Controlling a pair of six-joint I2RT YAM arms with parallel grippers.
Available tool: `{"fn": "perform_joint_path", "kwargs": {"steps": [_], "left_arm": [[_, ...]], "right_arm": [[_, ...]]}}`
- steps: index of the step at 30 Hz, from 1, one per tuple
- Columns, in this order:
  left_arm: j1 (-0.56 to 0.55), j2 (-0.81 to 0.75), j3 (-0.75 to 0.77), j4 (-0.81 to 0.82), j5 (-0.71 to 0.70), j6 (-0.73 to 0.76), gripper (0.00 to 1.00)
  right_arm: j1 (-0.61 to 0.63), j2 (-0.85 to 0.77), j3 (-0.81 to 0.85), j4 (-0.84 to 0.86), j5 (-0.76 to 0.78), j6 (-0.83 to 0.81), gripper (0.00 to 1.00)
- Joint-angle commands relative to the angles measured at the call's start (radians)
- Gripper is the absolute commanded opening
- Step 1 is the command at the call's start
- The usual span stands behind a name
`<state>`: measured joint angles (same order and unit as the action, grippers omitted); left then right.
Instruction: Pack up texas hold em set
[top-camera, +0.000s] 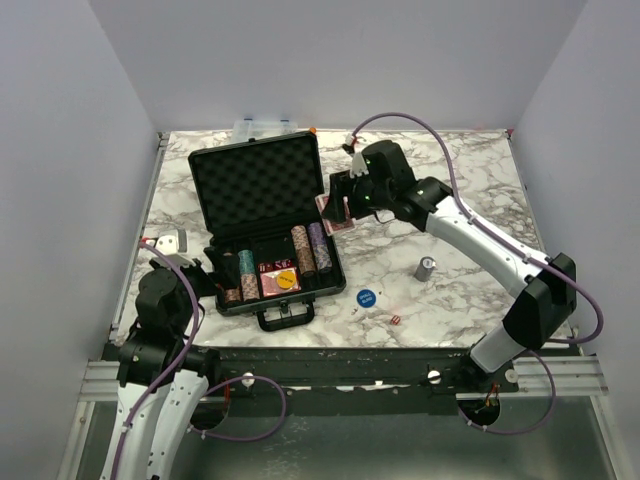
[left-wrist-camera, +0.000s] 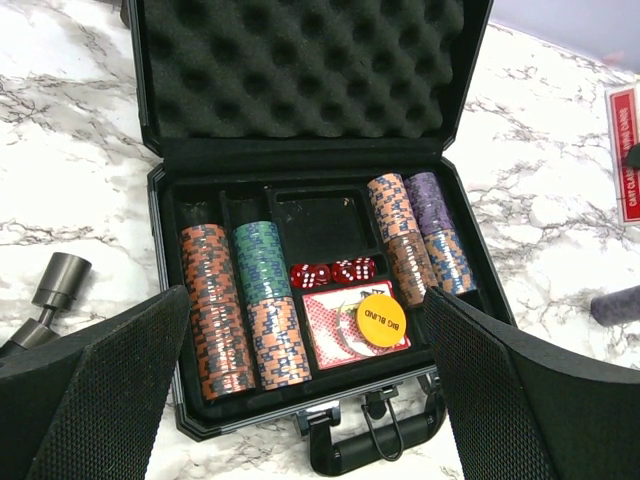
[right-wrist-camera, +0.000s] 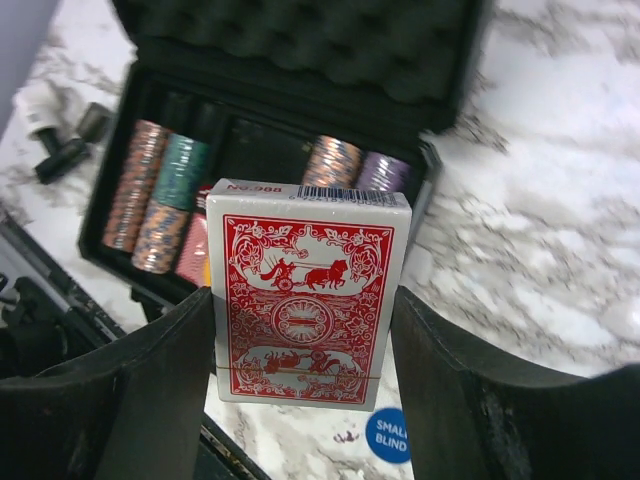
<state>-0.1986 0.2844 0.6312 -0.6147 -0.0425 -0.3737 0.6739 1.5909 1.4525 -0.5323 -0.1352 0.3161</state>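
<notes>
- Item in hand: card deck (right-wrist-camera: 302, 300), red-backed and boxed. The right gripper (top-camera: 343, 208) clamps it by its two long edges, face toward the wrist camera. It hangs off the table (top-camera: 470, 180) at the right rim of the case, centre of the top view.
- Destination: briefcase (top-camera: 258, 180), open with the lid upright, centre-left of the top view. We judge the bare dark slot (left-wrist-camera: 322, 225) in the middle of the tray to be the likely berth. It sits just above the dice (left-wrist-camera: 330, 272).
- Slot below: filled by a second deck (left-wrist-camera: 330, 335) with a yellow button (left-wrist-camera: 381, 320) lying on it.
- Neighbours: chip stacks (left-wrist-camera: 215, 310) flank the middle slots on both sides, so the opening is tight.
- Handling: we would carry the deck leftward, clearing the right-hand stacks. Then we would turn it flat, square its long side to the slot and lower it until seated. Only then would we release it. A corner catching on chips or on the foam wall is the main risk.
- Left gripper (top-camera: 212, 268): jaws spread wide and holding nothing, by the case's left edge at the lower left of the top view. We would keep it clear of the tray.
- Outstanding: blue button (top-camera: 366, 296) and loose dice (top-camera: 393, 319), on the table to the lower right of the case.
</notes>
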Motion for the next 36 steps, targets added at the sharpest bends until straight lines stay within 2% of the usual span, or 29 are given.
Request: {"fn": "perform_joint_path", "kwargs": {"steps": [1,8,11,17,22,28,30,36], "left_arm": [[-0.005,-0.032,-0.016,0.018,-0.01,0.026,0.99],[-0.006,-0.05,-0.019,0.018,-0.021,0.021,0.99],[-0.006,-0.052,-0.019,0.018,-0.022,0.019,0.99],[-0.007,-0.063,-0.021,0.018,-0.031,0.018,0.99],[-0.006,-0.064,-0.021,0.018,-0.029,0.019,0.99],[-0.007,-0.067,-0.02,0.02,-0.019,0.025,0.99],[-0.006,-0.076,-0.018,0.02,-0.018,0.028,0.99],[-0.006,-0.134,-0.029,0.026,-0.039,0.03,0.99]], "right_arm": [[0.05,-0.03,0.059,0.113,-0.099,-0.146,0.45],[0.078,-0.016,0.053,0.286,-0.192,-0.274,0.37],[0.082,0.004,0.049,0.342,-0.259,-0.356,0.27],[0.09,0.042,0.08,0.334,-0.399,-0.551,0.16],[0.092,0.09,0.142,0.241,-0.493,-0.734,0.13],[0.096,0.24,0.353,0.012,-0.521,-0.868,0.09],[0.105,0.309,0.435,-0.082,-0.517,-0.921,0.03],[0.151,0.395,0.467,-0.1,-0.481,-0.969,0.01]]}}
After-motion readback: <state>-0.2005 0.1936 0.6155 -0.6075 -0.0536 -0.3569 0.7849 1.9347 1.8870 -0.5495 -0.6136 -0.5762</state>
